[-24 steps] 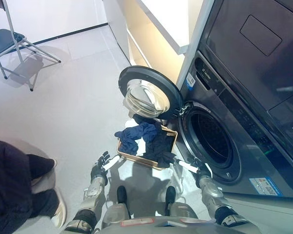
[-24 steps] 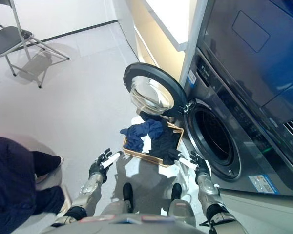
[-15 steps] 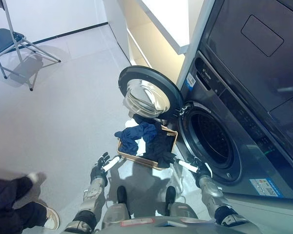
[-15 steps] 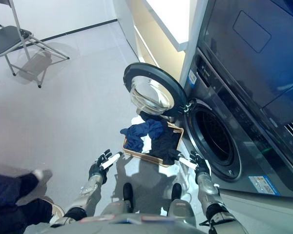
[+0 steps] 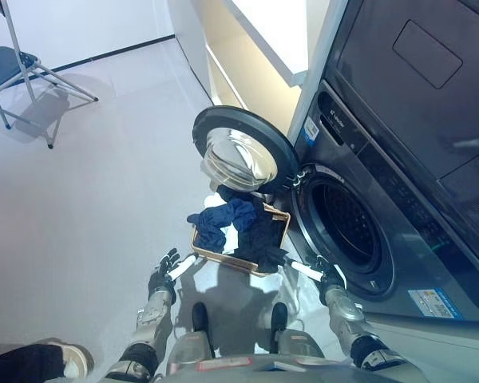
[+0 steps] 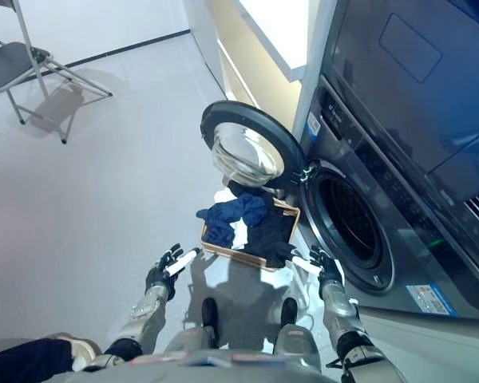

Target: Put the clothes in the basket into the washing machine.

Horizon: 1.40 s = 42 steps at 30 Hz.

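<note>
A wooden basket [image 5: 223, 260] sits on the floor below the open round door [image 5: 243, 152] of the dark washing machine [image 5: 367, 215]. Dark blue clothes [image 5: 223, 219] and black clothes [image 5: 263, 235] are heaped in it, with a white piece between them. The drum opening [image 5: 345, 227] is dark and shows no clothes. My left hand [image 5: 164, 275] is open, low and to the left of the basket. My right hand [image 5: 323, 275] is open, just right of the basket by the machine's front. Both hands are empty.
A folding chair [image 5: 16, 68] stands at the far left. A person's shoe and dark trouser leg [image 5: 40, 363] show at the lower left edge. A second dark appliance [image 5: 415, 72] is stacked above the washer. A cream cabinet [image 5: 255, 64] stands behind the door.
The person at the lower left has moved away, down and out of view; only a shoe and leg remain. My hands and the basket have not moved.
</note>
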### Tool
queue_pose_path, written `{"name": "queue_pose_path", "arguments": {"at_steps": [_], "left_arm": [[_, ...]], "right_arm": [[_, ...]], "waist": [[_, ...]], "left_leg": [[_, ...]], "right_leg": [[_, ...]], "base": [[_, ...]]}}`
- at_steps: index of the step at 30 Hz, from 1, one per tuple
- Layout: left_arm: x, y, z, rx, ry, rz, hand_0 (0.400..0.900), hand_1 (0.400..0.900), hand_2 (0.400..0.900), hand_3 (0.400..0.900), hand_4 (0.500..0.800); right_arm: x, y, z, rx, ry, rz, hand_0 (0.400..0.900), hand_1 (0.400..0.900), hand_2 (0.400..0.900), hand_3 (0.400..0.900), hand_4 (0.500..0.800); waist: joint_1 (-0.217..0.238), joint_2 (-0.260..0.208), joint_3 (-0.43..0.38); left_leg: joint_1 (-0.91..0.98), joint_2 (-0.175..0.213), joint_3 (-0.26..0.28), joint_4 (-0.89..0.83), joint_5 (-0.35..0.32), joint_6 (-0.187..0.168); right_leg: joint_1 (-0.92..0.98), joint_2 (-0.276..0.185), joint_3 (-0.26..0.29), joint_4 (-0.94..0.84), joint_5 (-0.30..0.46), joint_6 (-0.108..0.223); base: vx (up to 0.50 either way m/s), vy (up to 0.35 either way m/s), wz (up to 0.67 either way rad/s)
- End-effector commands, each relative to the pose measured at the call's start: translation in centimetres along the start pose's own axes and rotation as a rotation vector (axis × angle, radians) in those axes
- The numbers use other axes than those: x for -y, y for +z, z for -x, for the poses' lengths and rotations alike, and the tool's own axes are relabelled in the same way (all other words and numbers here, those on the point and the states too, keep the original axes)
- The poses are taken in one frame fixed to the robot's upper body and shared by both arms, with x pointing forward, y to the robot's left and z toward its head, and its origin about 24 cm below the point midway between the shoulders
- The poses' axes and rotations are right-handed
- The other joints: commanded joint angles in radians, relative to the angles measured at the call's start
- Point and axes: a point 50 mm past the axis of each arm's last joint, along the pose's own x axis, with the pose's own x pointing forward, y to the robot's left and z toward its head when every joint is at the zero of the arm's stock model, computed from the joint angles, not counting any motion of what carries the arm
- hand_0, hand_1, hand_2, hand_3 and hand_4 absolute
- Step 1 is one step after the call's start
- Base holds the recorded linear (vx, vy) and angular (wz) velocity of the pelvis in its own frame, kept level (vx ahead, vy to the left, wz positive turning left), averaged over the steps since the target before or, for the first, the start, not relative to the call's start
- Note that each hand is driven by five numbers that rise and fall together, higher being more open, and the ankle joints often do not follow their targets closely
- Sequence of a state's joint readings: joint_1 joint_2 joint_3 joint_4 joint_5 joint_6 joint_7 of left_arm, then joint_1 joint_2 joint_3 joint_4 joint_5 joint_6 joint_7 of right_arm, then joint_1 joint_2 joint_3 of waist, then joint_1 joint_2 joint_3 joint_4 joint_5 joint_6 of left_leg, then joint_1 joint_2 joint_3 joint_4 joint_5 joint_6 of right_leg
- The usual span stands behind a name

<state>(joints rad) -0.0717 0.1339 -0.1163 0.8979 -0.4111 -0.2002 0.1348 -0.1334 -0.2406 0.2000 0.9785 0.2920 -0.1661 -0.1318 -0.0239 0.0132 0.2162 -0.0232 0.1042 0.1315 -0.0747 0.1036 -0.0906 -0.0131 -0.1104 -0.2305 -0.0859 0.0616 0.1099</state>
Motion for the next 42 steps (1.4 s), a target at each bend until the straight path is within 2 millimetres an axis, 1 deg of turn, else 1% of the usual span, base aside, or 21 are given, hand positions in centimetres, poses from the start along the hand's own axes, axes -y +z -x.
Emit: {"name": "queue_pose_path", "arguments": {"at_steps": [1,2,4,5,7,8,10,11,12,13,14,15,18,19,21,27,33,38,39,40,42], "left_arm": [[1.9,7.6,-1.3,0.299,-0.073,-0.039,0.9,0.9,0.9,0.9,0.8],[2.4,8.9,-1.2,0.353,-0.091,-0.035,0.9,0.9,0.9,0.9,0.8],[3.1,11.5,-0.7,0.46,-0.119,-0.022,0.9,0.9,0.9,0.9,0.8],[3.1,11.5,-0.7,0.461,-0.119,-0.021,0.9,0.9,0.9,0.9,0.8],[4.6,16.1,0.8,0.654,-0.18,0.008,0.9,0.9,0.9,0.9,0.8],[5.2,17.2,1.3,0.698,-0.205,0.013,0.9,0.9,0.9,0.9,0.8],[6.2,19.6,2.5,0.804,-0.24,0.019,0.9,0.9,0.9,0.9,0.8],[6.2,19.6,2.5,0.805,-0.239,0.02,0.9,0.9,0.9,0.9,0.8],[7.2,21.4,3.9,0.897,-0.293,0.026,0.9,0.9,0.9,0.9,0.8],[7.5,21.9,4.5,0.933,-0.315,0.016,0.9,0.9,0.9,0.9,0.8],[7.5,22.0,4.5,0.934,-0.314,0.017,0.9,0.9,0.9,0.9,0.8],[7.9,22.7,5.3,0.978,-0.34,0.021,0.9,0.9,0.9,0.9,0.8],[8.8,23.8,6.4,1.037,-0.378,0.027,0.9,0.9,0.9,0.9,0.8],[8.9,24.2,6.8,1.062,-0.388,0.037,0.9,0.9,0.9,0.9,0.8],[9.1,25.1,8.0,1.118,-0.412,0.065,0.9,0.9,0.9,0.9,0.8],[9.1,26.8,10.5,1.229,-0.456,0.12,0.9,0.9,0.9,0.9,0.8],[8.9,27.2,11.8,1.26,-0.489,0.173,0.9,0.9,0.9,0.9,0.8],[8.7,27.3,12.5,1.277,-0.51,0.183,0.9,0.9,0.9,0.9,0.8],[8.7,27.2,12.6,1.279,-0.516,0.183,0.9,0.9,0.9,0.9,0.8],[8.6,27.1,12.5,1.274,-0.515,0.182,0.9,0.9,0.9,0.9,0.8],[8.4,26.8,12.0,1.25,-0.5,0.182,0.9,0.9,0.9,0.9,0.8]], "right_arm": [[-0.7,9.8,-1.2,0.391,0.012,0.396,0.9,0.9,0.9,0.9,0.8],[-0.6,11.6,-1.3,0.446,0.018,0.522,0.9,0.9,0.9,0.9,0.8],[-0.1,15.0,-1.3,0.543,-0.023,0.631,0.9,0.9,0.9,0.9,0.8],[-0.1,15.1,-1.3,0.545,-0.023,0.632,0.9,0.9,0.9,0.9,0.8],[0.7,20.9,-0.9,0.683,-0.101,0.785,0.9,0.9,0.9,0.9,0.8],[0.9,22.3,-0.8,0.711,-0.128,0.815,0.9,0.9,0.9,0.9,0.8],[2.1,26.5,-0.2,0.775,-0.234,0.873,0.9,0.9,0.9,0.9,0.8],[2.1,26.6,-0.2,0.776,-0.234,0.873,0.9,0.9,0.9,0.9,0.8],[4.8,30.5,0.6,0.79,-0.381,0.864,0.9,0.9,0.9,0.9,0.8],[6.3,32.1,1.1,0.776,-0.45,0.871,0.9,0.9,0.9,0.9,0.8],[6.3,32.1,1.1,0.778,-0.45,0.872,0.9,0.9,0.9,0.9,0.8],[7.3,33.9,1.9,0.792,-0.511,0.86,0.9,0.9,0.9,0.9,0.8],[9.0,35.4,2.7,0.776,-0.602,0.854,0.9,0.9,0.9,0.9,0.8],[9.7,36.1,3.2,0.773,-0.64,0.855,0.9,0.9,0.9,0.9,0.8],[11.5,36.6,3.8,0.731,-0.706,0.857,0.9,0.9,0.9,0.9,0.8],[14.5,37.4,5.2,0.669,-0.825,0.795,0.9,0.9,0.9,0.9,0.8],[14.9,38.0,5.7,0.645,-0.851,0.834,0.9,0.9,0.9,0.9,0.8],[14.6,38.0,5.5,0.634,-0.826,0.86,0.9,0.9,0.9,0.9,0.8],[14.4,38.1,5.5,0.634,-0.817,0.864,0.771,0.771,0.771,0.771,0.722],[14.1,37.8,5.1,0.618,-0.796,0.891,0.4,0.4,0.4,0.4,0.5],[13.2,37.3,4.4,0.591,-0.755,0.945,0.4,0.4,0.4,0.4,0.5]], "waist": [[0.011,-0.051,0.086],[0.018,-0.053,0.109],[0.032,-0.056,0.139],[0.03,-0.056,0.133],[0.058,-0.055,0.176],[0.068,-0.053,0.189],[0.09,-0.046,0.209],[0.089,-0.046,0.205],[0.119,-0.037,0.218],[0.133,-0.031,0.219],[0.132,-0.031,0.214],[0.142,-0.027,0.221],[0.161,-0.019,0.213],[0.168,-0.015,0.21],[0.185,-0.006,0.212],[0.22,0.019,0.208],[0.242,0.046,0.209],[0.253,0.073,0.228],[0.256,0.078,0.232],[0.256,0.079,0.233],[0.252,0.078,0.231]], "left_leg": [[-0.093,-0.022,-0.027,0.128,-0.079,-0.002],[-0.142,-0.015,-0.036,0.165,-0.083,-0.002],[-0.25,-0.006,-0.056,0.243,-0.09,-0.004],[-0.264,-0.006,-0.057,0.252,-0.093,-0.004],[-0.445,-0.007,-0.086,0.363,-0.111,-0.005],[-0.493,-0.007,-0.093,0.382,-0.106,-0.003],[-0.634,-0.008,-0.107,0.471,-0.127,-0.002],[-0.642,-0.008,-0.108,0.476,-0.129,-0.002],[-0.765,-0.016,-0.131,0.554,-0.143,0.006],[-0.813,-0.018,-0.137,0.579,-0.148,0.009],[-0.821,-0.018,-0.137,0.583,-0.15,0.009],[-0.873,-0.022,-0.145,0.615,-0.157,0.014],[-1.013,-0.035,-0.166,0.709,-0.179,0.025],[-1.048,-0.041,-0.181,0.761,-0.231,0.021],[-1.116,-0.055,-0.193,0.807,-0.245,0.025],[-1.327,-0.094,-0.208,0.998,-0.296,0.039],[-1.454,-0.11,-0.223,1.129,-0.336,0.058],[-1.492,-0.115,-0.235,1.205,-0.362,0.063],[-1.492,-0.115,-0.237,1.209,-0.362,0.063],[-1.494,-0.115,-0.237,1.213,-0.361,0.062],[-1.497,-0.12,-0.236,1.223,-0.361,0.061]], "right_leg": [[-0.127,-0.067,0.003,0.135,0.013,0.06],[-0.178,-0.078,0.005,0.173,0.009,0.059],[-0.281,-0.093,0.005,0.25,0.001,0.055],[-0.293,-0.094,0.004,0.258,-0.001,0.054],[-0.463,-0.111,-0.003,0.383,-0.032,0.05],[-0.509,-0.118,-0.008,0.412,-0.033,0.047],[-0.643,-0.131,-0.011,0.509,-0.057,0.042],[-0.65,-0.132,-0.011,0.513,-0.059,0.042],[-0.768,-0.146,-0.007,0.597,-0.076,0.036],[-0.821,-0.149,-0.006,0.635,-0.084,0.034],[-0.828,-0.15,-0.005,0.639,-0.086,0.034],[-0.881,-0.155,-0.002,0.682,-0.098,0.032],[-1.018,-0.175,0.001,0.79,-0.134,0.023],[-1.06,-0.18,0.014,0.853,-0.187,0.033],[-1.135,-0.199,0.015,0.92,-0.21,0.031],[-1.365,-0.249,0.07,1.118,-0.285,-0.002],[-1.525,-0.265,0.124,1.288,-0.342,-0.01],[-1.557,-0.277,0.133,1.36,-0.369,-0.014],[-1.557,-0.276,0.132,1.368,-0.373,-0.013],[-1.557,-0.278,0.131,1.37,-0.374,-0.015],[-1.557,-0.279,0.129,1.371,-0.37,-0.016]], "base": [[-0.25,-0.027,0.12],[-0.21,-0.032,0.17],[-0.18,-0.029,0.2],[-0.22,-0.048,0.34],[-0.27,-0.054,0.41],[-0.27,-0.04,0.33],[-0.21,-0.039,0.27],[-0.23,-0.033,0.28],[-0.21,0.004,0.18],[-0.21,0.004,0.18],[-0.12,0.024,0.09],[-0.09,0.001,0.09],[-0.06,0.016,0.13],[0.05,-0.004,0.23],[0.01,-0.011,0.26],[-0.01,-0.009,0.13],[0.0,-0.006,0.06],[0.01,-0.007,0.05],[0.0,0.0,0.0],[0.0,0.0,0.0],[0.03,-0.023,0.03]]}}
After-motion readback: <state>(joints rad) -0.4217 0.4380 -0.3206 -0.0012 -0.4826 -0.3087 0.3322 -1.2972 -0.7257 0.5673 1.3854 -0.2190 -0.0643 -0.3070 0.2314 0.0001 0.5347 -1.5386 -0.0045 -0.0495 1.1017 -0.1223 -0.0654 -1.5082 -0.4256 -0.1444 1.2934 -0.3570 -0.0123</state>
